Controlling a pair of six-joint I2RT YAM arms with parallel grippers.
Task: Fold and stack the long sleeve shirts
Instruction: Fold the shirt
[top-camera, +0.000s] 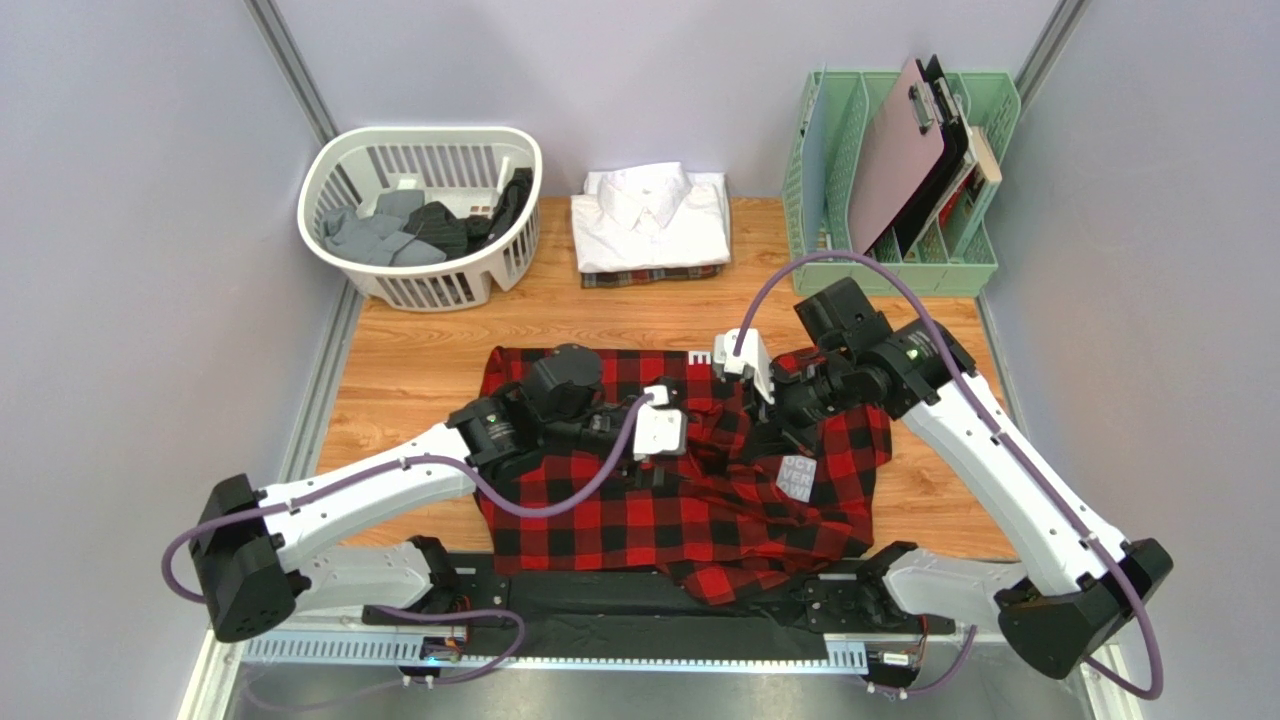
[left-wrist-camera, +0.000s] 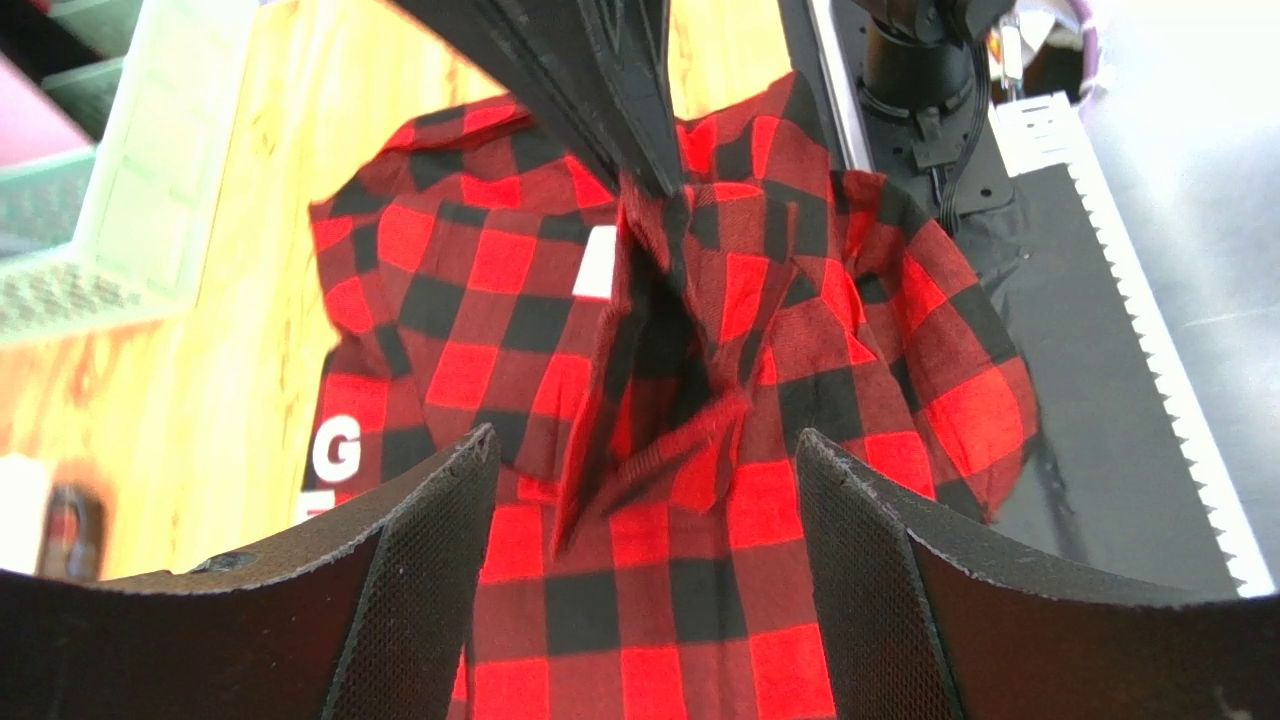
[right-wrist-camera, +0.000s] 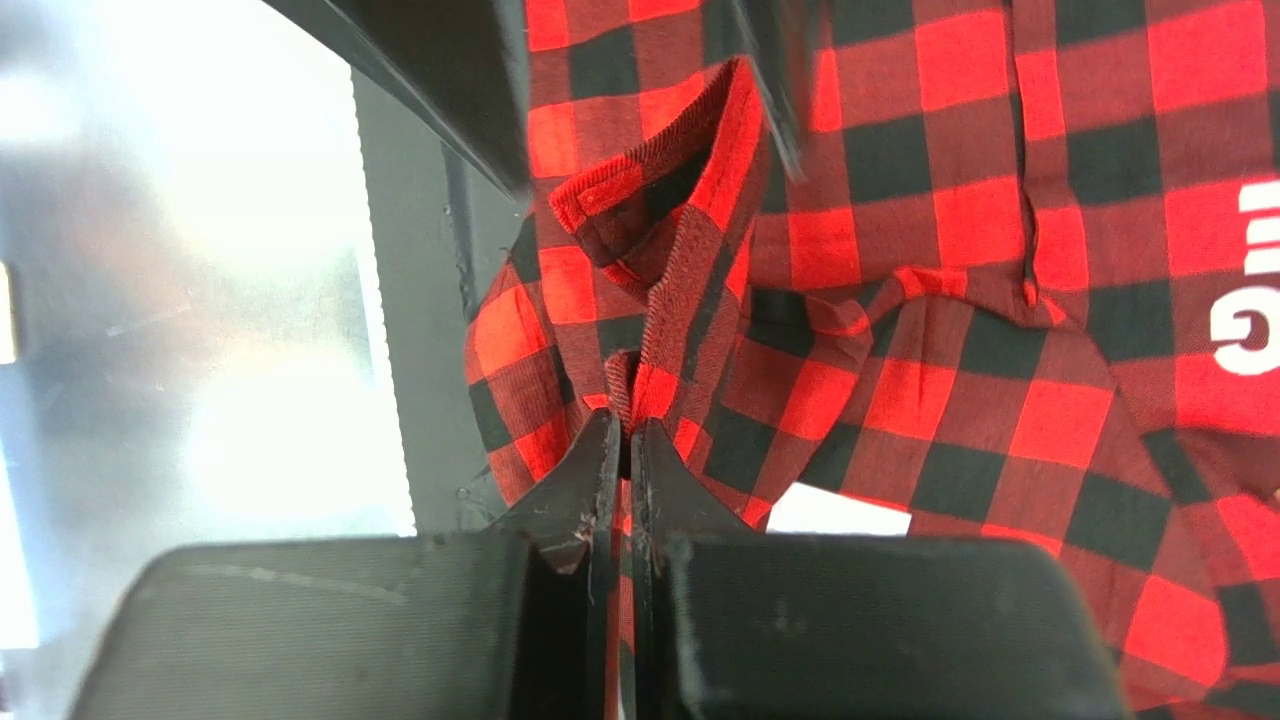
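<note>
A wood-grained desk (top-camera: 406, 383) is covered at its centre by the red-and-black checked flannel shirt (top-camera: 661, 510), spread soft and rumpled, its near edge lapped over a black strip (top-camera: 601, 593). Bare wood is left beyond it and to the left. At the far edge a folded plain white shirt (top-camera: 654, 218) is stacked on a dark plaid shirt (top-camera: 646, 276), between a white slatted basket (top-camera: 338, 180) and a green rack (top-camera: 819, 150). The left claw (left-wrist-camera: 643, 450) is held apart above the flannel; the right claw (right-wrist-camera: 627, 435) is clamped on a raised ridge of it.
</note>
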